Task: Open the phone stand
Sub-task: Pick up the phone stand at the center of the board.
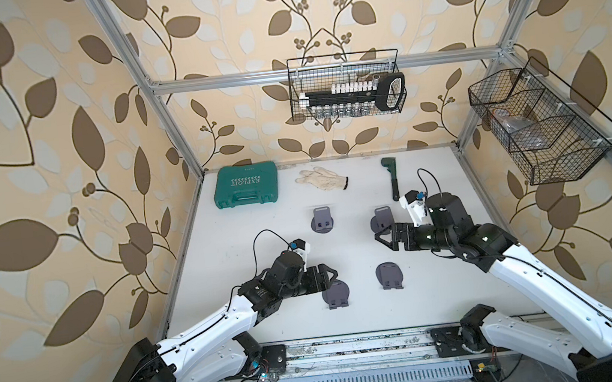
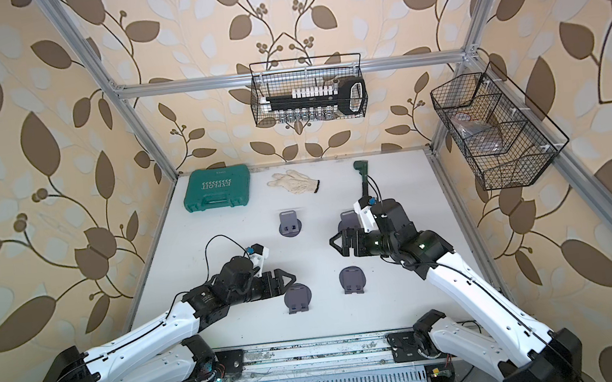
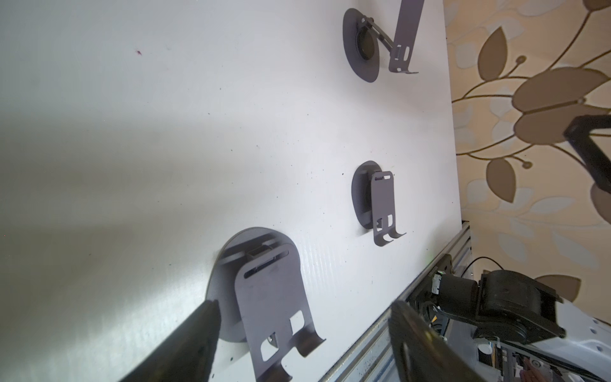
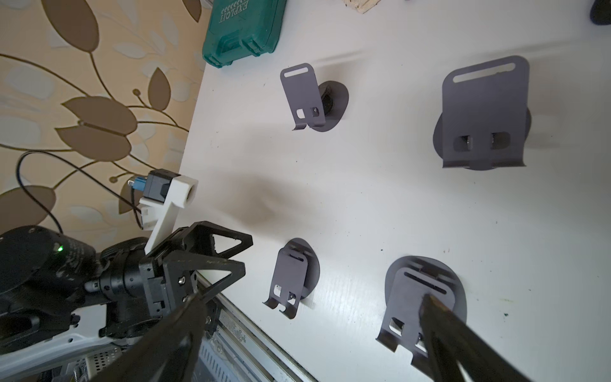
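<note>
Several dark grey phone stands sit on the white table (image 1: 263, 244). The two far stands (image 1: 322, 219) (image 1: 383, 219) have their plates raised. The two near stands (image 1: 335, 293) (image 1: 389, 275) lie low, almost folded. My left gripper (image 1: 331, 273) is open just over the near left stand (image 3: 274, 297), whose plate shows between the spread fingers (image 3: 201, 327) without being held. My right gripper (image 1: 380, 236) is open and empty in front of the far right stand (image 4: 484, 112). One of its fingers (image 4: 439, 324) overlaps the near right stand (image 4: 413, 291) in the right wrist view.
A green tool case (image 1: 245, 185), a white glove (image 1: 322, 178) and a dark green tool (image 1: 391, 178) lie along the back of the table. Wire baskets hang on the back wall (image 1: 345, 85) and the right wall (image 1: 539, 122). A metal rail (image 1: 353, 347) runs along the front edge.
</note>
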Tool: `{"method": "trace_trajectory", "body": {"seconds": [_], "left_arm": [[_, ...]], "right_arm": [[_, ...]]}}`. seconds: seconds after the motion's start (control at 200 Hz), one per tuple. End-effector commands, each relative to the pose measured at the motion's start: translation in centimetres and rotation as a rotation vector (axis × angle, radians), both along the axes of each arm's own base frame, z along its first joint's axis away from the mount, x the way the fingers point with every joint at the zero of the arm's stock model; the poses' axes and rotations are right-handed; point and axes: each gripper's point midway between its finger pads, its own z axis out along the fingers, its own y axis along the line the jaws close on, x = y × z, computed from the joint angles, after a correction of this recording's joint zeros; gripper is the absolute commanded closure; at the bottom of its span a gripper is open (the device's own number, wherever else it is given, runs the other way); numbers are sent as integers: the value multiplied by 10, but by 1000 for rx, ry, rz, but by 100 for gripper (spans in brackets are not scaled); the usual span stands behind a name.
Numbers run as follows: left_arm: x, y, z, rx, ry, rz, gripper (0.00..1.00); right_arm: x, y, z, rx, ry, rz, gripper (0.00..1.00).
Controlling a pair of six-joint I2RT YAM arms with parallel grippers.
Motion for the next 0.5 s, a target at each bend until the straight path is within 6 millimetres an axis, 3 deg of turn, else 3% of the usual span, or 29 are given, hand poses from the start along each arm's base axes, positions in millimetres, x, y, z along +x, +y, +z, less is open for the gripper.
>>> {"method": "trace_trajectory", "body": {"seconds": [0.0,0.11,0.245,0.335,0.495], "left_arm": [[2,-8,21,-52,-51,-32,17],[-2,-8,23,-65,-52,-43,17],[-4,-6,22,-83,-60,-50,25],[-4,-3,18,-104,-53,-49,27],[0,12,7,-104,-18,-2,29]], "right_arm": [[2,-7,-7,-42,37,-44,3],[5,-21,-12,-39,4,-147,3],[3,-27,-8,0,-24,-188,7],[0,-19,-9,24,-7,-138,2],[-2,0,-30,58,87,-60,2]]}}
